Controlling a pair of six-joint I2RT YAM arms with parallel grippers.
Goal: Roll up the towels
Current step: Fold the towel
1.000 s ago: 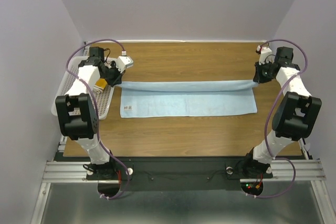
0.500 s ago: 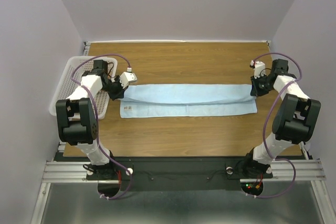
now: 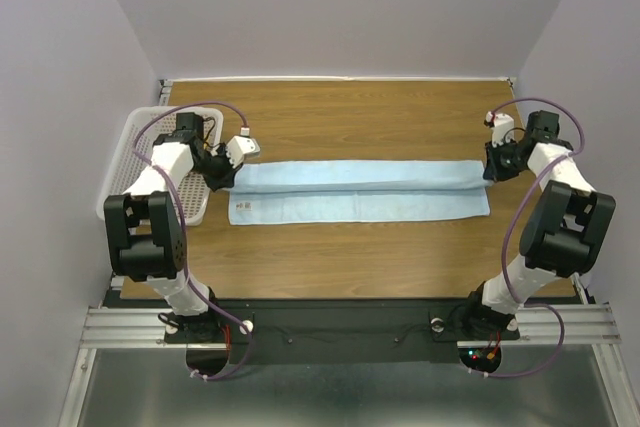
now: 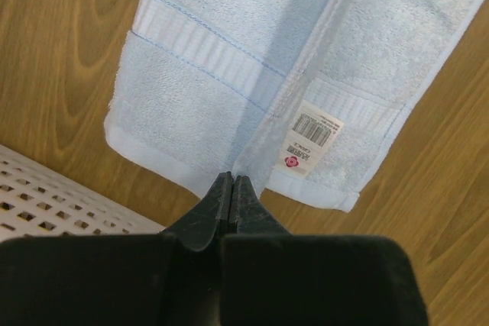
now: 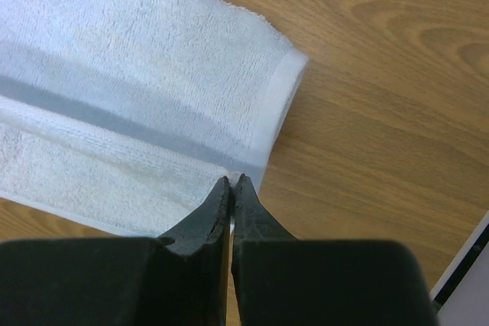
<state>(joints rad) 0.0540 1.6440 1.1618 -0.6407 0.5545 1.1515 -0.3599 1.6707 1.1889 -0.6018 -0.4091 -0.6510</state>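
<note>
The light blue towel (image 3: 360,190) lies lengthwise across the table, its far long edge folded over the near half. My left gripper (image 3: 232,175) is shut on the folded edge at the towel's left end, low over the table. In the left wrist view the gripper (image 4: 231,179) pinches the towel (image 4: 199,59) next to its white label (image 4: 309,137). My right gripper (image 3: 487,169) is shut on the same edge at the right end. In the right wrist view the gripper (image 5: 236,179) pinches the towel (image 5: 114,97). The mustard-yellow towel is in the basket, mostly hidden by my left arm.
A white perforated basket (image 3: 128,142) stands at the table's left edge, just behind my left gripper, and also shows in the left wrist view (image 4: 46,188). Bare wooden table (image 3: 350,117) lies beyond and in front of the towel. Walls close in the sides and back.
Both grippers carried the towel's far long edge toward the near side and down. The folded layer now lies flatter over the lower layer.
</note>
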